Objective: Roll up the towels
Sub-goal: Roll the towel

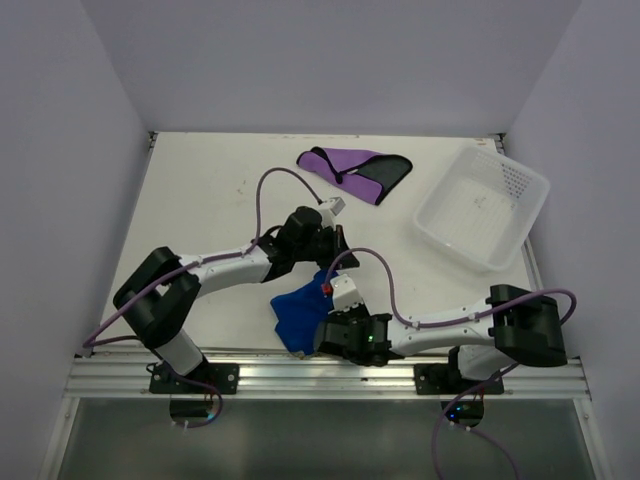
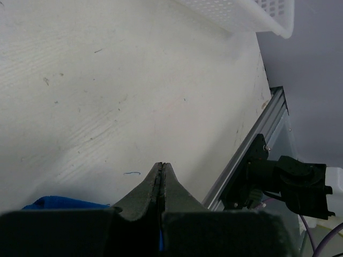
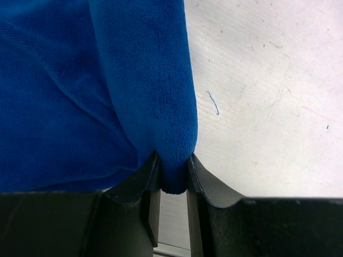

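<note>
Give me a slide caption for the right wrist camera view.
Right gripper pinches a fold of the blue towel, white table alongside.

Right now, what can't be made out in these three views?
Top view: how far the blue towel is rolled; the right arm covers its near side.
Left wrist view: whether the shut left claw pinches cloth; its own fingers hide that.
Right wrist view: the towel's extent beyond the fold in the right claw; the frame edges cut it off.
</note>
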Controlling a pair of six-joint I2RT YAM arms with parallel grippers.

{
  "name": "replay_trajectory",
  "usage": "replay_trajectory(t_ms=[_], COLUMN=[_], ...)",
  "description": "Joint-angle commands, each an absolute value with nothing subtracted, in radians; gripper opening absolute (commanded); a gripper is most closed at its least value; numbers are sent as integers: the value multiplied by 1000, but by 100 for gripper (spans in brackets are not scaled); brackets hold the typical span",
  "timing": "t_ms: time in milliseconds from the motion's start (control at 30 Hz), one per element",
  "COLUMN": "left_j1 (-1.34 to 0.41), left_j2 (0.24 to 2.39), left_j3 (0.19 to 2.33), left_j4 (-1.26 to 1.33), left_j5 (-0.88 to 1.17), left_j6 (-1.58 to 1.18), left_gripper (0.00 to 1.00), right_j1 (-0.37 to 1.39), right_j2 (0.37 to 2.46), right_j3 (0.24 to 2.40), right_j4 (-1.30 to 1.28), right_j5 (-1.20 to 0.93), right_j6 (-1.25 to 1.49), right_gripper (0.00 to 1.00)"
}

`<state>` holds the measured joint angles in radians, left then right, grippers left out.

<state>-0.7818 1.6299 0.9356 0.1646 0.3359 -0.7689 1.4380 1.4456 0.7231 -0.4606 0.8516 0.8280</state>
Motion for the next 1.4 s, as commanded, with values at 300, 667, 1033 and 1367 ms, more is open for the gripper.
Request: replay_trajectory(t_ms=[300,667,1033,1367], left_j1=[-825,-839,-851,-859], left_j2=[1667,1666,1652,1657], left_j3=[882,871,753,675], left_j4=[244,232,293,325], left_j5=[333,308,307,281], left_j6=[-818,-830,-870,-900], left_gripper=[0,0,0,0], right_j1=[1497,1552,1577,1585], right_j2=[1598,1822,1942,2011], right_j3=[874,1049,1152,1201], right_j4=[-647,-900,-1031,-1054], right_j5=[1025,1104,1129,1106], right_j6=[922,1063,1080,1063], right_gripper=[0,0,0,0])
